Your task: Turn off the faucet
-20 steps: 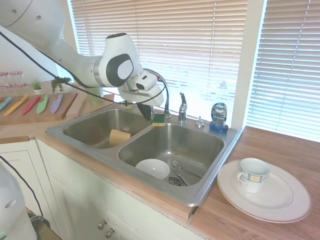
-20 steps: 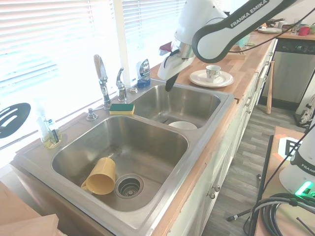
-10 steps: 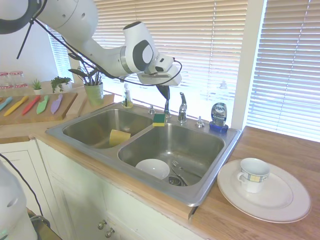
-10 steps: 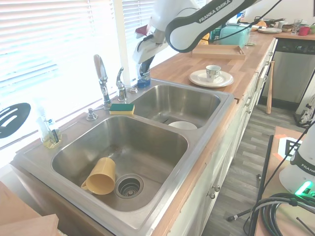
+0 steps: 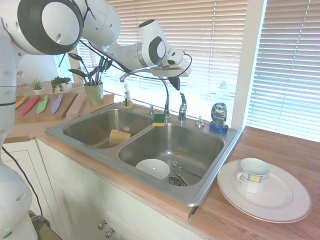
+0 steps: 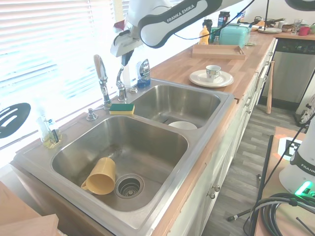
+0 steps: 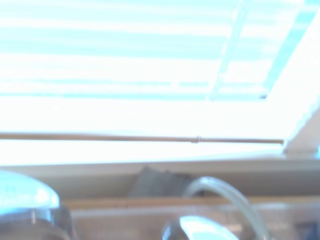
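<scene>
Fingers of the gripper (image 5: 176, 83) are seen as one dark point directed downward, so whether they are apart or together cannot be told; nothing is seen held between them. The gripper (image 6: 123, 60) is poised just above the short upright lever of the faucet (image 5: 182, 107), apart from it, and the faucet (image 6: 120, 84) is mounted on the back ledge of the double sink (image 5: 207, 185), its thin arched spout rising to one side. A green and yellow sponge (image 5: 159, 119) is laid on the ledge at the foot of the spout, and a low chrome knob (image 5: 200, 122) is set between the lever and a blue soap bottle (image 5: 218, 116), on whose label "DAWN" can be faintly made out. A white bowl (image 5: 152, 168) is placed in the basin below the faucet, and a yellow cup (image 6: 99, 176) is tipped on its side in the other basin. A mug (image 5: 252, 175) is stood on a white plate (image 5: 285, 200) on the wooden counter. "FRANKA EMIKA" is printed on the arm in the second exterior view. The wrist view is blurred and washed out by the bright blinds.
</scene>
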Motion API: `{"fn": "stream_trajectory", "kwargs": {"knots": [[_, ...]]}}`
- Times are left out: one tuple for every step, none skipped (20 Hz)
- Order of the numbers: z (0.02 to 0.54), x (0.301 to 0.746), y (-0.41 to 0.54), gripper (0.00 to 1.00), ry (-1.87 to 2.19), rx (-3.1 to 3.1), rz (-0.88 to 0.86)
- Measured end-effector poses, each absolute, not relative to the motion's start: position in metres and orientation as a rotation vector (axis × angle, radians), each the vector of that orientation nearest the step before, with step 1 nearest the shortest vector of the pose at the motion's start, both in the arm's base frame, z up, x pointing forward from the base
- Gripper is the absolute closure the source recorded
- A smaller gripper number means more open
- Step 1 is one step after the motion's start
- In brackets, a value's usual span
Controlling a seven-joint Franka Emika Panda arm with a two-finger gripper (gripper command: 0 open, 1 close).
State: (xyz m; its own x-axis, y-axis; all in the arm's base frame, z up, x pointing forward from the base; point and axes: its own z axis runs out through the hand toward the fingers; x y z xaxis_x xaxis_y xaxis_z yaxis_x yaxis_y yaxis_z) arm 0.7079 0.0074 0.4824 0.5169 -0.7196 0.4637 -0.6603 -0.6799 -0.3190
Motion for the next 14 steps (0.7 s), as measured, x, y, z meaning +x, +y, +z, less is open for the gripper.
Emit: {"fn": "stream_trajectory", "kwargs": {"knots": [[0.484,0.713,0.008,1.0,1.206,-2.643,-0.879],[0.484,0.718,0.008,1.0,1.203,-2.64,-0.879],[0.484,0.723,0.007,1.0,1.203,-2.637,-0.876],[0.483,0.727,0.007,1.0,1.205,-2.635,-0.87],[0.48,0.731,0.007,1.0,1.207,-2.635,-0.866],[0.477,0.734,0.006,1.0,1.212,-2.64,-0.857],[0.472,0.736,0.005,1.0,1.218,-2.652,-0.843],[0.467,0.738,0.003,1.0,1.22,-2.664,-0.83],[0.462,0.739,0.002,1.0,1.221,-2.674,-0.818],[0.459,0.74,0.002,1.0,1.22,-2.68,-0.811],[0.457,0.74,0.001,1.0,1.219,-2.684,-0.805],[0.456,0.74,0.001,1.0,1.219,-2.686,-0.801],[0.455,0.74,0.002,1.0,1.22,-2.687,-0.797],[0.455,0.74,0.002,1.0,1.221,-2.688,-0.794]]}}
